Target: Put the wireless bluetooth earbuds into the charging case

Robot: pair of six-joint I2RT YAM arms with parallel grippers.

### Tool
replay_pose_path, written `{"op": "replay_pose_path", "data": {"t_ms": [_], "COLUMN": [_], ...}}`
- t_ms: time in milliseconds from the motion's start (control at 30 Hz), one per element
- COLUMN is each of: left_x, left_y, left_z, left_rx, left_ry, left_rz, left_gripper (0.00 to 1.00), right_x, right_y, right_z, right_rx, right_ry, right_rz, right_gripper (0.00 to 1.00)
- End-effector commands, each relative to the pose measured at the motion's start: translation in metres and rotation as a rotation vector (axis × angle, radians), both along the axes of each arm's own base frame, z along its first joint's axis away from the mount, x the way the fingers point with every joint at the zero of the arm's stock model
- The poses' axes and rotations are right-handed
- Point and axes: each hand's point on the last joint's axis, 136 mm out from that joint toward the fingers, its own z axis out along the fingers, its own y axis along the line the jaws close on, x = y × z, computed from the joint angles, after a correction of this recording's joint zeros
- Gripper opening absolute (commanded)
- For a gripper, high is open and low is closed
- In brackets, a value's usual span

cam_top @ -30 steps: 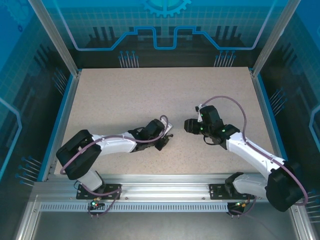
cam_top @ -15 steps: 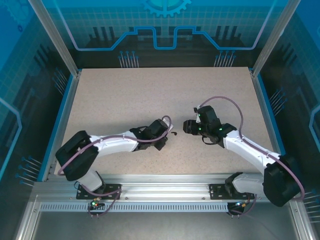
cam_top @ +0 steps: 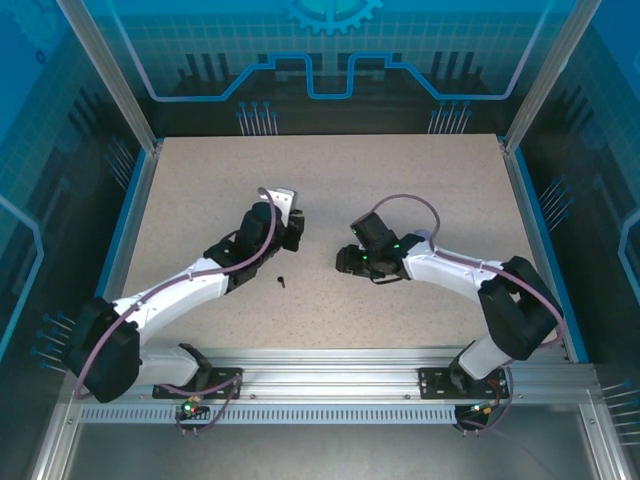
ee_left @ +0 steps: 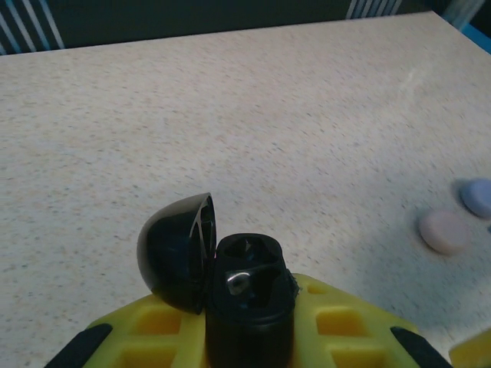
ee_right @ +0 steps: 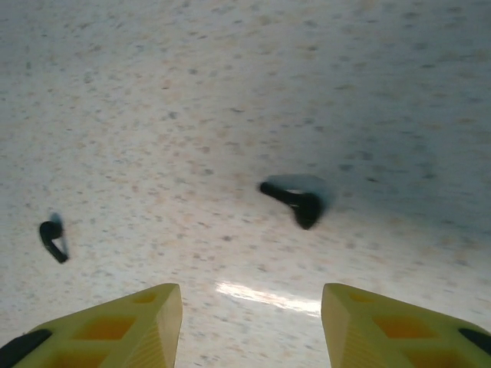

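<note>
Left hand (ee_left: 249, 345) is gripping the open black charging case (ee_left: 249, 268); right hand (ee_right: 249, 303) is hovering open near the case, over what's probably a black earbud (ee_right: 298, 201).

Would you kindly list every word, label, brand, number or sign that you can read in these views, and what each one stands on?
No readable text in these views.
Black charging case: no label or brand visible.
Central black earbud and left black earbud: blurred, no marking legible.
Blue back panel: a gear emblem and circuit lines, no words or numbers.
</note>
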Motion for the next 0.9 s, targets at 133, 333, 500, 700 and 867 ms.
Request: {"op": "replay_pose_path", "data": {"t_ms": [133,333,500,700,867], "left_x": [0.008,0.014,0.026,0.030,0.024], "left_y": [0.009,0.026,0.064,0.120,0.155], "left_z": [0.030,0.046,0.063,0.082,0.095], "left_rx": [-0.116,-0.147,-0.187,-0.277,-0.352], "left_ry": [-0.073,-0.110,-0.144,-0.184,-0.223], "left_rz": [0.021,0.074,0.192,0.365,0.456], "left_gripper": [0.00,0.00,0.00,0.00,0.00], "right_x": [-0.002,-0.005,-0.011,-0.013,-0.015], "right_y": [0.022,0.072,0.118,0.146,0.156], "right_z": [-0.019,-0.013,-0.013,-0.029,-0.048], "right_rx": [0.018,0.017,-0.095,-0.246,-0.352], "right_ry": [0.095,0.070,0.018,-0.027,-0.029], "right_rz": [-0.023,0.159,0.359,0.458,0.491], "right_gripper": [0.51,0.51,0.49,0.47,0.46]}}
